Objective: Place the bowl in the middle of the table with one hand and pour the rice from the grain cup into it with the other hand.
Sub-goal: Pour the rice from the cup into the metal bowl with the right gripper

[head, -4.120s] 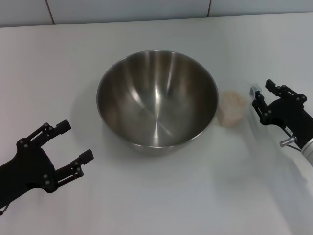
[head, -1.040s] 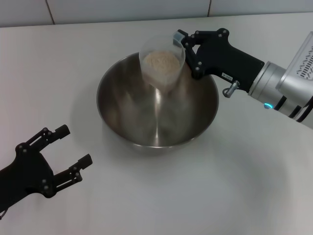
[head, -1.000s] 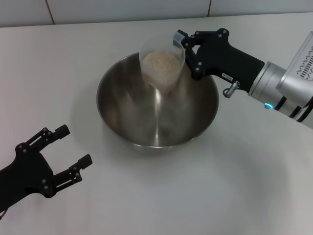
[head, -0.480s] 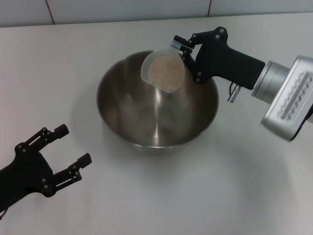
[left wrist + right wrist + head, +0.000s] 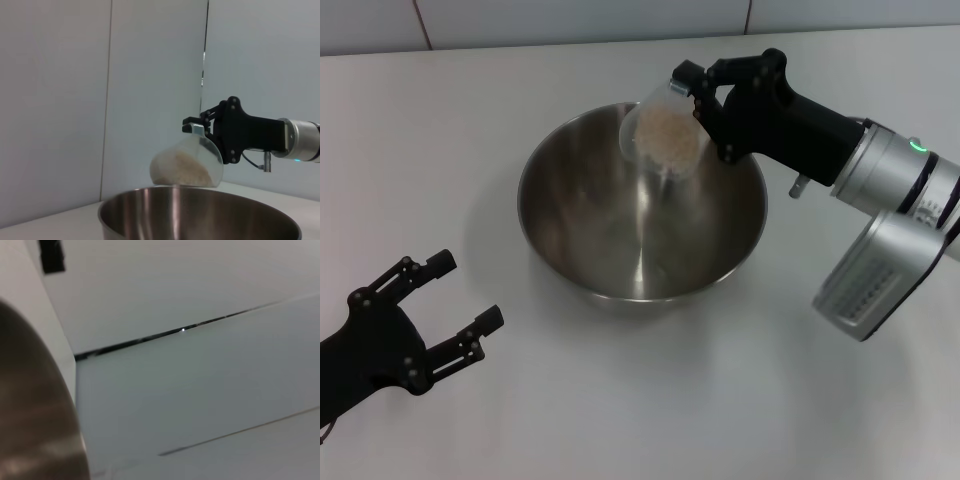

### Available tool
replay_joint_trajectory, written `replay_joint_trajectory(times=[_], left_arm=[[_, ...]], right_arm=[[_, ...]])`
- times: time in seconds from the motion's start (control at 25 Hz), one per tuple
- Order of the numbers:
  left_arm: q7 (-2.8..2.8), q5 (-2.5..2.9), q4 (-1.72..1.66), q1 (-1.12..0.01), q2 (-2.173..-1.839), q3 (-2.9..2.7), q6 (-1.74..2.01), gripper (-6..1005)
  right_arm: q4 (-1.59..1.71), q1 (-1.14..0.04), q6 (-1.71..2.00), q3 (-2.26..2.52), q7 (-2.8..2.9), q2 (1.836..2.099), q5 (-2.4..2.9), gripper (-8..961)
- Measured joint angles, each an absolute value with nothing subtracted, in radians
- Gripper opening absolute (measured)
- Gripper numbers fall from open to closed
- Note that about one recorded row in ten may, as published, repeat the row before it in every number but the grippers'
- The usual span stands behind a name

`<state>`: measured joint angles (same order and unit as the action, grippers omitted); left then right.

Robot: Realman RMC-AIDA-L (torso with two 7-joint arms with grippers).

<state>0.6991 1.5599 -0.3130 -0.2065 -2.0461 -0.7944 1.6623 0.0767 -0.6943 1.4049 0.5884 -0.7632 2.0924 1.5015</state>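
Tilting the cup (image 5: 665, 138) above the bowl (image 5: 642, 200) at upper centre, the right gripper (image 5: 705, 100) pinches its small handle; rice (image 5: 666, 132) unspilled. Left gripper (image 5: 445, 300), lower left, spread.

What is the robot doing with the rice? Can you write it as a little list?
bowl: big shiny steel one, standing on the white table
grain cup: clear, tipped on its side above the bowl's far part
rice: pale heap inside the tipped cup; none seen in the bowl
right pincer: shut on the grain cup, held over the bowl
left pincer: open, holding nothing, low near the table's front, apart from the bowl
step: pouring is starting
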Motion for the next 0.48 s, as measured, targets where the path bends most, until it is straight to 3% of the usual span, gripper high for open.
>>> replay_joint_trajectory(times=[0.48], left_arm=[[0.708,1.563,-0.32,-0.209,-2.056,-0.791,1.647,844]], right_arm=[[0.031,-0.71,1.435,0.6,-1.12,2.092,1.481,6]])
